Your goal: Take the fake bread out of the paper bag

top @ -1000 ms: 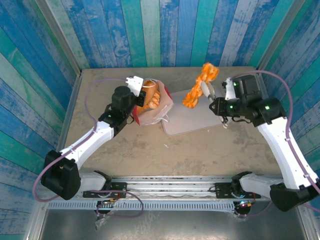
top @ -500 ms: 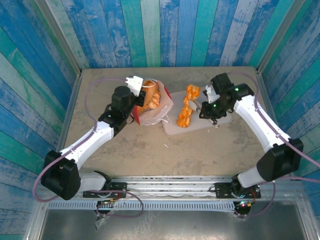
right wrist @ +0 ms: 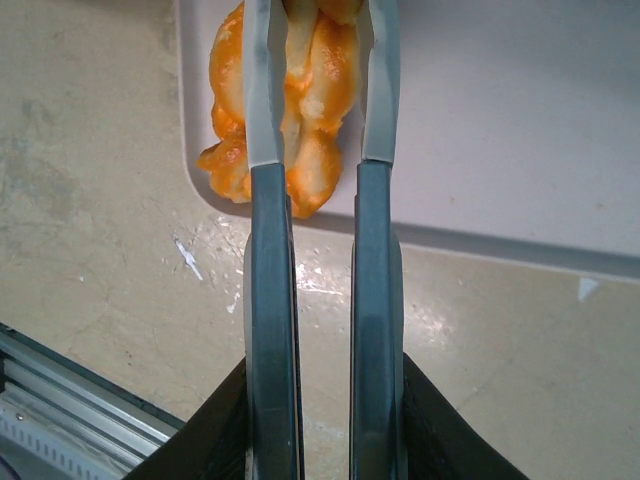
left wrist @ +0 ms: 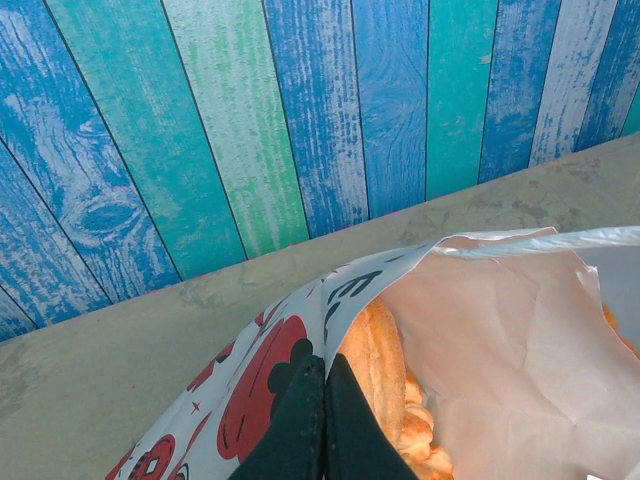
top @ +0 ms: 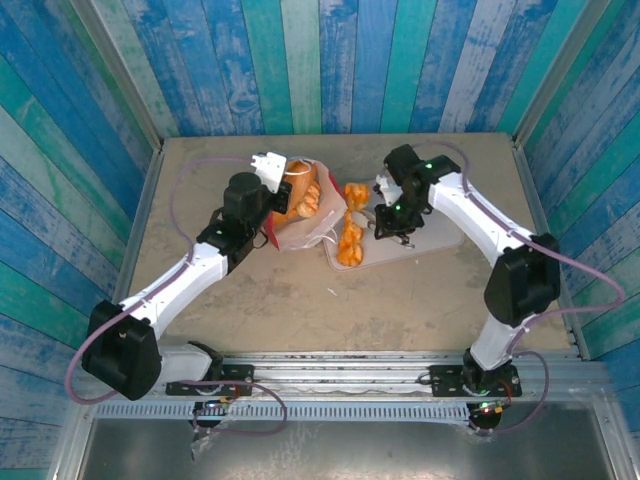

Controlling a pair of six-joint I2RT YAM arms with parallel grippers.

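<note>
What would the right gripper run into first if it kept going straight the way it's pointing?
The pale tray: the right gripper, jaws shut on the knotted fake bread, points down at its corner; the bread would likely touch first.

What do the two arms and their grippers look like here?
The left arm and right arm have white shells, black joints and mauve cables; green lights glow on the right. The left gripper has black fingers, the right gripper grey-blue, flat, straight ones.
</note>
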